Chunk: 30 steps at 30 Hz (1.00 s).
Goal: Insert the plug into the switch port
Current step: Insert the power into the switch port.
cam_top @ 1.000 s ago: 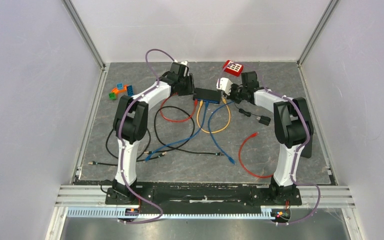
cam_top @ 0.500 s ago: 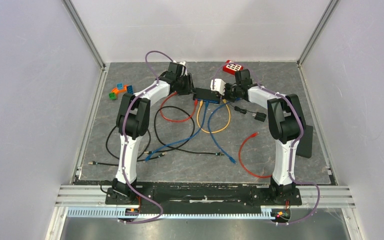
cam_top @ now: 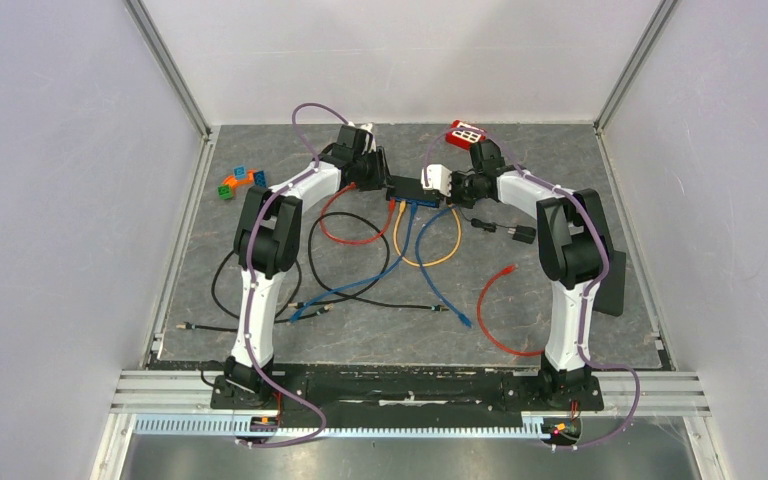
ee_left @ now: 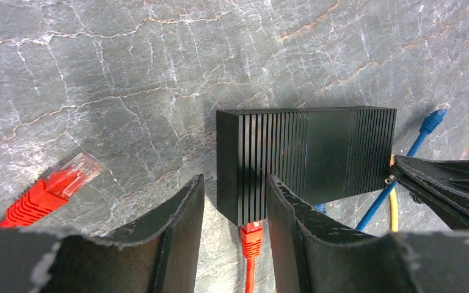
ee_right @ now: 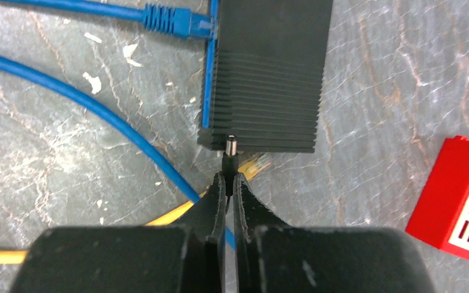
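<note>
One seemingly light, stiff plug [ee_right: 230, 149] was pinched behind its tip by the right gripper [ee_right: 227, 181]; the left gripper [ee_left: 235, 186] stood open at the switch [ee_left: 317, 152]

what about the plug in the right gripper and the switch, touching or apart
Cannot tell. Right wrist view: the tip of the plug overlaps the near edge of the switch; neither contact nor a gap shows.

Red block [cam_top: 466, 133] far right; coloured bricks [cam_top: 237, 182] left; loose red cable [cam_top: 481, 305] nearer
</note>
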### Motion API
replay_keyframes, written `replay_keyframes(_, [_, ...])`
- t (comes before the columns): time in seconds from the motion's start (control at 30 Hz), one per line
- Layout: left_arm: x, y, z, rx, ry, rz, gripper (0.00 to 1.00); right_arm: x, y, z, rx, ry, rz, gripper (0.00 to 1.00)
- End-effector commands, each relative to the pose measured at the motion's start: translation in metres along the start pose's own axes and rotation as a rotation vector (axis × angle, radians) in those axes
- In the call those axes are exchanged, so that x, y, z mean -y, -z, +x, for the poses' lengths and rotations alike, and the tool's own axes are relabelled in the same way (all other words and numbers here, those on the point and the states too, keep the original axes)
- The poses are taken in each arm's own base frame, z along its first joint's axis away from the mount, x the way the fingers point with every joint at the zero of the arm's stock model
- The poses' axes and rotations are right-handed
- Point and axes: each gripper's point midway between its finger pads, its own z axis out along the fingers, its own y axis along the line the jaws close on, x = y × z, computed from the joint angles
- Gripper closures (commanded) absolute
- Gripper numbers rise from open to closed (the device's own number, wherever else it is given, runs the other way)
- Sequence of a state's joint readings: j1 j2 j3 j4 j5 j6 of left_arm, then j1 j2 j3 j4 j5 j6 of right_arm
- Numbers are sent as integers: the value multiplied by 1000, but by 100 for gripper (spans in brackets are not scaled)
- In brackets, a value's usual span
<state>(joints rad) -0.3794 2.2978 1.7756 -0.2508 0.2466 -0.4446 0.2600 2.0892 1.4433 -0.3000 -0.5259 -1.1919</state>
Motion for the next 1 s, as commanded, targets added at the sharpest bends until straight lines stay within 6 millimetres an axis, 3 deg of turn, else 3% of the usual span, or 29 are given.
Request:
replay_keyframes(0.0, [14,-2,-18,45,17,51,52,-40,0,31,-130,-77,-138,100])
replay_keyframes(0.2, [15,-3,-18,47,23,55,53,-37,2,46,-189,-102,-118,100])
replay_keyframes(0.5, [15,-4,-19,54,21,56,53,-8,3,54,-244,-160,25,100])
replay_keyframes(0.97, [14,-1,-23,66,46,78,53,7,-3,49,-321,-125,104,100])
